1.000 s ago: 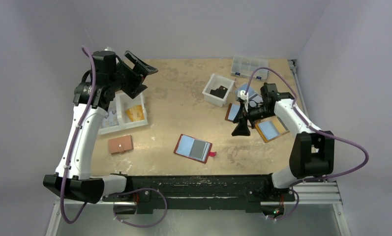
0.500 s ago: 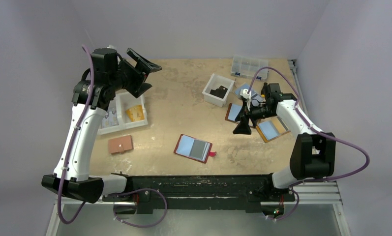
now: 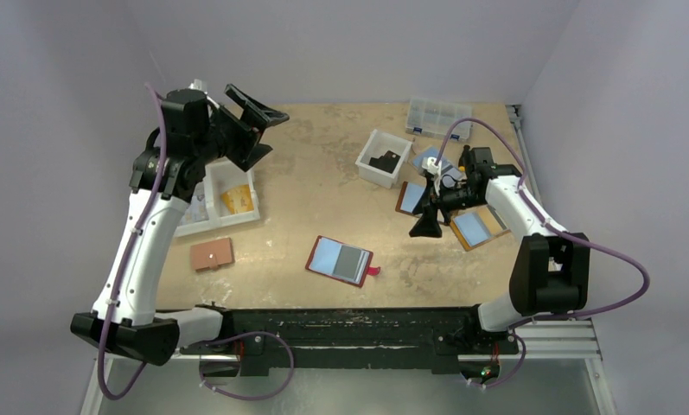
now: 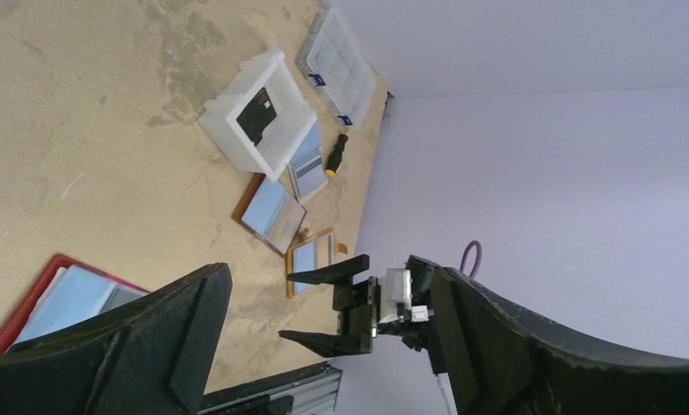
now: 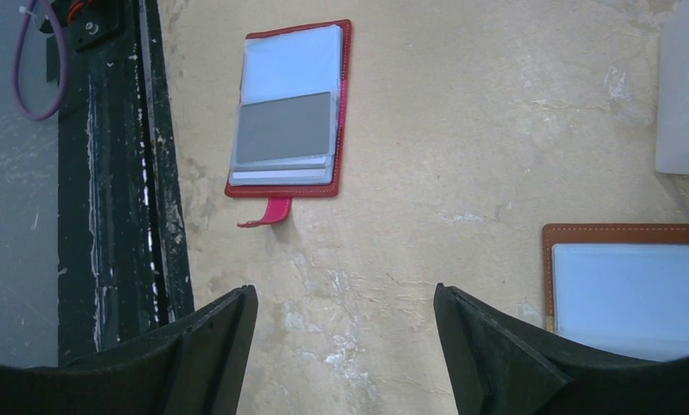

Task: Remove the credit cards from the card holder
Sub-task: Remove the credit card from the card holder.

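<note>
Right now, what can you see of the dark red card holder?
The dark red card holder lies open and flat on the tan table, near the black front rail. Its clear sleeves show a light blue card and a grey card. A pink strap tab sticks out from one edge. Nothing touches it but the table.

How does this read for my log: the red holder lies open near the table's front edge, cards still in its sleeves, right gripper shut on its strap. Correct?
One detail is off. The holder does lie open near the front edge with the cards in its sleeves, but the right gripper is not shut on the strap. It is open and apart from it, as the right wrist view shows.
</note>
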